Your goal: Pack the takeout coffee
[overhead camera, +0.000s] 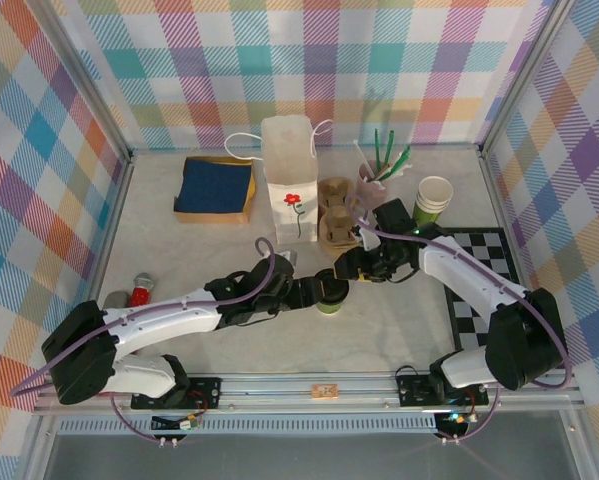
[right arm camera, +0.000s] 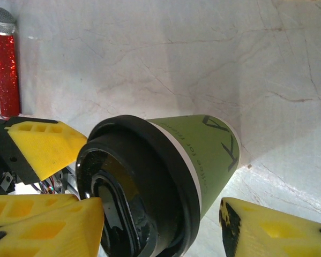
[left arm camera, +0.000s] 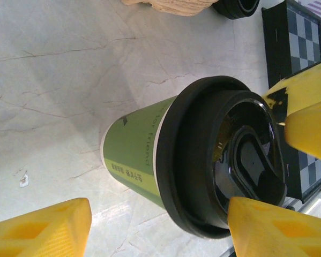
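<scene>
Marble table [overhead camera: 399, 330], takeout coffee [overhead camera: 329, 295] between left hand [overhead camera: 305, 292] and right hand [overhead camera: 353, 268]

The takeout coffee [left arm camera: 133, 160] is olive green with a black lid [left arm camera: 240, 160]. The table [left arm camera: 69, 80] is pale and marbled, the mat [overhead camera: 484, 255] a black-and-white checkerboard, the walls [overhead camera: 279, 60] pastel plaid. The microphone [right arm camera: 5, 69] is glittery red with a silver head.

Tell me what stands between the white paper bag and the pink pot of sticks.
A brown cardboard cup carrier stands between the white paper bag and the pink pot, seen in the top view.
</scene>
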